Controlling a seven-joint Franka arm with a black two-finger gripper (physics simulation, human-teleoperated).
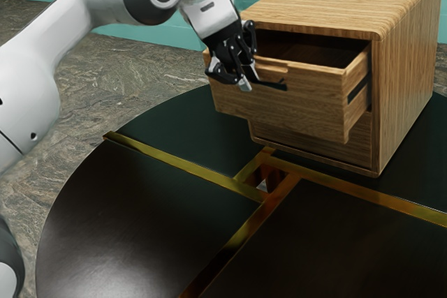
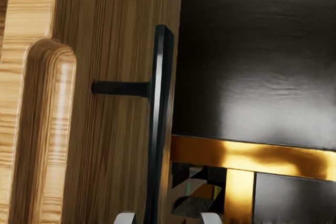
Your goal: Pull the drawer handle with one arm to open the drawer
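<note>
A wooden cabinet (image 1: 408,68) stands on the dark table, and its top drawer (image 1: 307,102) is pulled partway out, so the hollow inside shows. A black bar handle (image 1: 272,85) runs across the drawer front. My black gripper (image 1: 242,79) is at the end of that bar nearer the exterior view's left. In the wrist view the handle (image 2: 160,108) stands off the drawer front (image 2: 110,156) on a short post. It passes between my two pale fingertips (image 2: 126,217), which stand apart; one is close to the bar, and a gap separates the other from it. The gripper (image 2: 168,219) is open around the handle.
The round dark table (image 1: 140,228) has gold inlay strips (image 1: 258,197) crossing in front of the cabinet. A lower drawer front (image 1: 314,144) sits flush under the open one. Beyond the table are a stone-patterned floor (image 1: 105,82) and a teal wall.
</note>
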